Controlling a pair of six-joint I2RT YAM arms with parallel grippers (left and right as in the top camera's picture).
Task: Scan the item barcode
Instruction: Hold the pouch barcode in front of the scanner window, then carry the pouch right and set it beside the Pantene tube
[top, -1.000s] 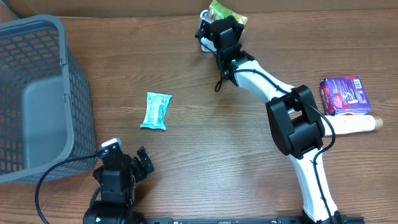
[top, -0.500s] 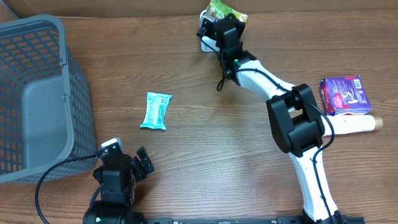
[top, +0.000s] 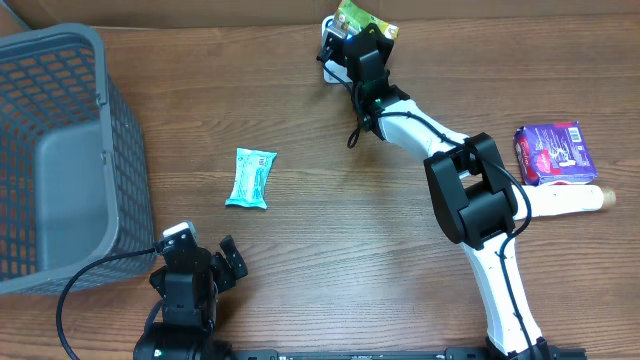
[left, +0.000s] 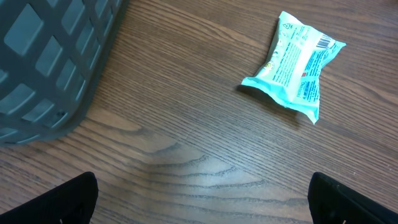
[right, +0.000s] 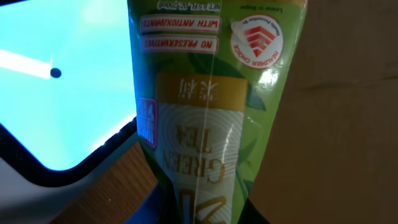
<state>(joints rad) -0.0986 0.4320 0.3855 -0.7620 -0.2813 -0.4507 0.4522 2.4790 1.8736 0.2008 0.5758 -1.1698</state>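
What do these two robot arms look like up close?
The right arm has smooth white tubular links joined by chunky black joints, with a thin black cable along it and a small green light near the wrist. The left arm looks all black, with a white tag on top, a looping black cable, and black gripper fingers.

Grey mesh basket (top: 60, 150) at left of wooden table (top: 330, 240), teal packet (top: 251, 178) near it, purple packet (top: 555, 153) far right.
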